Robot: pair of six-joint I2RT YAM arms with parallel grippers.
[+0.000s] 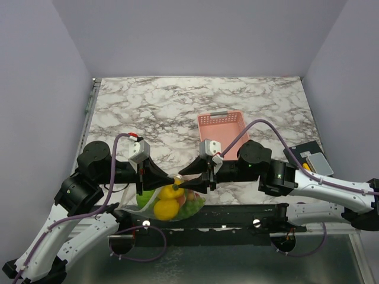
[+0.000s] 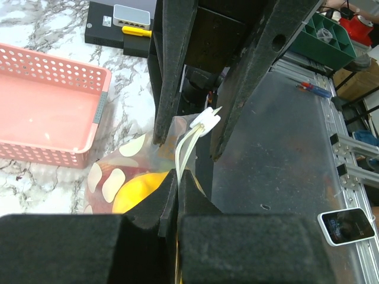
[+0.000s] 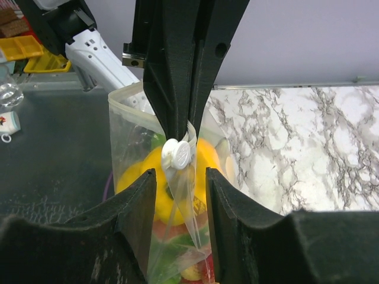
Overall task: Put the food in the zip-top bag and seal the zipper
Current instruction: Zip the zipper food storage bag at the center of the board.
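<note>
The clear zip-top bag [image 1: 190, 204] hangs at the table's near edge, between both grippers. It holds the food: a yellow lemon-like fruit [image 1: 167, 208], a green fruit [image 1: 144, 198] and red pieces [image 3: 204, 272]. The eggplant is not visible. My left gripper [image 1: 172, 178] is shut on the bag's zipper strip [image 2: 177, 160] and holds the bag up. My right gripper [image 3: 180, 173] is open, with a finger on each side of the bag just below the white zipper slider [image 3: 176, 155]. The slider also shows in the left wrist view [image 2: 205, 120] between the right fingers.
A pink slotted basket [image 1: 224, 131] stands on the marble table behind the grippers. A black box with a small grey device [image 1: 309, 160] sits at the right edge. Below the bag are the dark metal frame and base rail [image 1: 237, 216].
</note>
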